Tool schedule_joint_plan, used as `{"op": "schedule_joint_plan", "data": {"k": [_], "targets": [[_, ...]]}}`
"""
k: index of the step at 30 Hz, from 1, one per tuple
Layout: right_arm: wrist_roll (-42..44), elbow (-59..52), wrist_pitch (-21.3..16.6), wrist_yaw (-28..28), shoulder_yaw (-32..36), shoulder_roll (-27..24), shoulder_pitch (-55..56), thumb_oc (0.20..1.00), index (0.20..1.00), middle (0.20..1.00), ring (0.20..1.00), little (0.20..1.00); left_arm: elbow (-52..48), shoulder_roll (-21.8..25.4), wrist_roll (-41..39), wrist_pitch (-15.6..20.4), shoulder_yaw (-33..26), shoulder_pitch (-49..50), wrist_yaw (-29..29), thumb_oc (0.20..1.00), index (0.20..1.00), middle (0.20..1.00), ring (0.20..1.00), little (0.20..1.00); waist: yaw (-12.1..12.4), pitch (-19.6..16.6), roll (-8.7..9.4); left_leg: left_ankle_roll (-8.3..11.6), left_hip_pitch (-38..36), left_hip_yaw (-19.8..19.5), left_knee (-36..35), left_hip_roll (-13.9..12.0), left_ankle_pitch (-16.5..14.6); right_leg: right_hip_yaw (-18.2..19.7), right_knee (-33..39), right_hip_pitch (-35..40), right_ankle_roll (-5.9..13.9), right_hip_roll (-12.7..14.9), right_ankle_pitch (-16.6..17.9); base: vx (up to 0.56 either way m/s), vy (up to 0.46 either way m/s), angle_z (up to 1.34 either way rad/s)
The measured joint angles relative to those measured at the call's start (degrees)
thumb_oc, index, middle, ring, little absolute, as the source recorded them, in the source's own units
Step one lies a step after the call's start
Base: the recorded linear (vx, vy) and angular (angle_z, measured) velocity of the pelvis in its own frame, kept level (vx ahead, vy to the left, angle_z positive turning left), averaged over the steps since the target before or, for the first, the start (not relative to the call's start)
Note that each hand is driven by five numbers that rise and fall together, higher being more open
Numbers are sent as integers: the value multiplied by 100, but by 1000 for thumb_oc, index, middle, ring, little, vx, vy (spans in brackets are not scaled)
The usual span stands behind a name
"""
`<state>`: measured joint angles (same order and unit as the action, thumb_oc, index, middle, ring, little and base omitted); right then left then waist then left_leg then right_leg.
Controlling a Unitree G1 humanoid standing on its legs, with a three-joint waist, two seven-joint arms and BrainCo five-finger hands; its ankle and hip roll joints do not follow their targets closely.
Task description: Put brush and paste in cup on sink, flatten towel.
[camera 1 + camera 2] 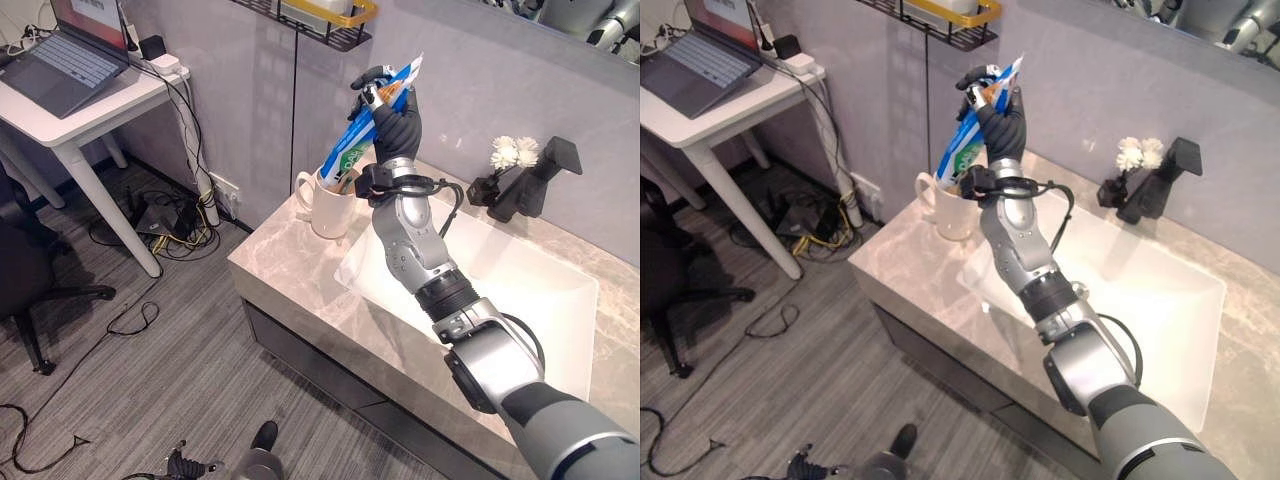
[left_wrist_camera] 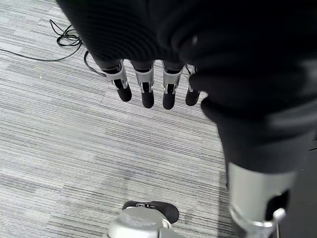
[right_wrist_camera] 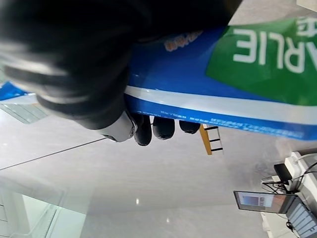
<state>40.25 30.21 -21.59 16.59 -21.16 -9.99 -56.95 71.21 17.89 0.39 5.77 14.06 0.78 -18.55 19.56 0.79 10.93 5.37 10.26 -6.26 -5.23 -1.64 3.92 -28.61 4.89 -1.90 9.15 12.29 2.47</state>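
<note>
far left, cut off at the edge: laptop [image 1: 70, 55] on a white table [image 1: 90, 115], tangle of cords on the grey floor [image 1: 150, 350] beneath. left hand [image 2: 148, 84] hanging over that floor, fingers straight and relaxed, empty. next along, on the left corner of the stone counter [image 1: 290, 275]: white cup [image 1: 325, 205], handle toward the table, with the lower end of the blue and green toothpaste tube [image 1: 365, 125] dipped inside, tilted, upper end raised toward the wall shelf [image 1: 320, 20]. inside of the cup hidden by its rim and the tube; brush impossible to make out, towel likewise. right hand [image 1: 393, 115] curled round the upper part of the tube, dark fingertips [image 3: 153, 128] wrapped over its blue edge in the wrist view. then the white sink [image 1: 560, 300], partly covered by the arm. behind it, black tap [image 1: 535, 175] with white flowers [image 1: 513, 152] just beside.
</note>
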Motion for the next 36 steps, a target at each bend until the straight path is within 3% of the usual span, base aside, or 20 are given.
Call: {"op": "schedule_joint_plan", "data": {"k": [18, 19, 20, 36], "targets": [[-303, 361, 176, 42, -312, 5, -14, 200, 200, 200, 200, 200, 56, 0, -5, 19, 7, -133, -129, 1000, 1000, 1000, 1000, 1000, -4, 165, 96, 2, -17, 51, 0, -13, -2, 45, 0, -14, -3, -5, 2, 0, 0, 0], [-308, 384, 176, 40, -315, 5, -16, 413, 413, 413, 413, 413, 73, -4, -5, 22, 7, -135, -128, 1000, 1000, 1000, 1000, 1000, -4, 165, 97, 2, -18, 52, 0, -13, -2, 46, 0, -14, -3, -5, 2, 0, 0, 0], [-310, 403, 185, 37, -316, 5, -16, 1000, 1000, 1000, 1000, 1000, 80, -5, -4, 22, 8, -135, -128, 1000, 1000, 1000, 1000, 1000, -4, 165, 96, 2, -18, 55, 0, -14, -2, 49, 0, -15, -3, -5, 2, 0, 0, 0], [-979, 124, 298, 103, -429, -136, -70, 1000, 1000, 1000, 1000, 1000, 193, -15, -2, -2, -35, -200, -124, 1000, 1000, 1000, 1000, 1000, -8, 164, 94, 3, -146, 205, 1, -63, -2, 208, 1, 12, -31, -33, 33, -12, -9, -5]]}}
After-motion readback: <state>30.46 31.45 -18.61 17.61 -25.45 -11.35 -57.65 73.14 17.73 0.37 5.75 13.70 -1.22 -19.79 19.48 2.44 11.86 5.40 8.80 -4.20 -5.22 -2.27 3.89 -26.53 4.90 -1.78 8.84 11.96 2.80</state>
